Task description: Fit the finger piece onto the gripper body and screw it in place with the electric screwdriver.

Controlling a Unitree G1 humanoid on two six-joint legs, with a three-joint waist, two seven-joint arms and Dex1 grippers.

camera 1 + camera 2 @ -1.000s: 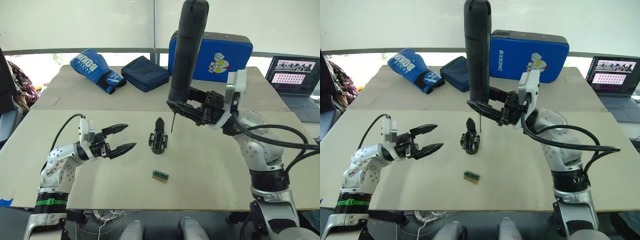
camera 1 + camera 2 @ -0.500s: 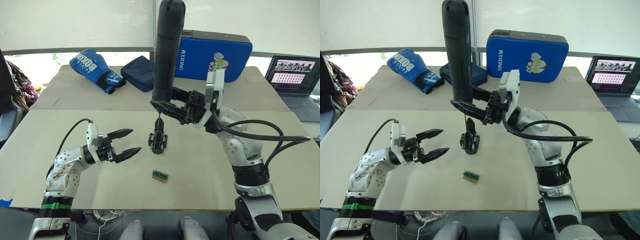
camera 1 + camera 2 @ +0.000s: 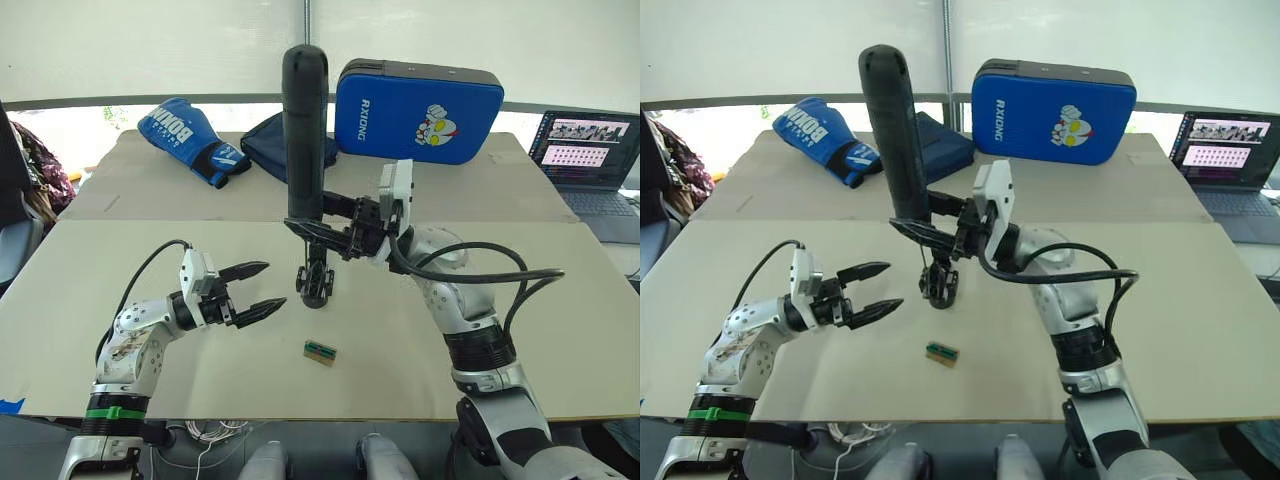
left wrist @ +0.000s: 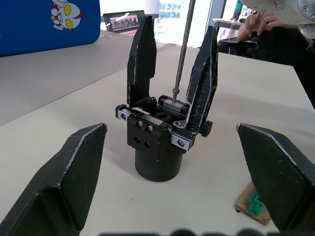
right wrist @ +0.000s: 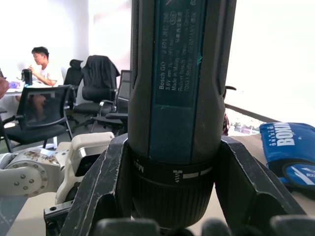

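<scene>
Beige tabletop [image 3: 437, 361]. Right gripper [image 3: 322, 228] clamped around electric screwdriver [image 3: 305, 130], held upright, its bit down at top of gripper body [image 3: 316, 281]. Left gripper [image 3: 255, 290], fingers spread and empty, just beside gripper body. Small green block [image 3: 320, 351] near its base.

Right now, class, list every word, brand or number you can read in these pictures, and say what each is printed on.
"RXIONG": on the blue case, beside a cartoon figure.
"BONIN...", cut off: on the blue boxing glove.
"Bosch GO": on the electric screwdriver; the smaller lines below it are too blurred to read.
Laptop screen: too small to read.
</scene>
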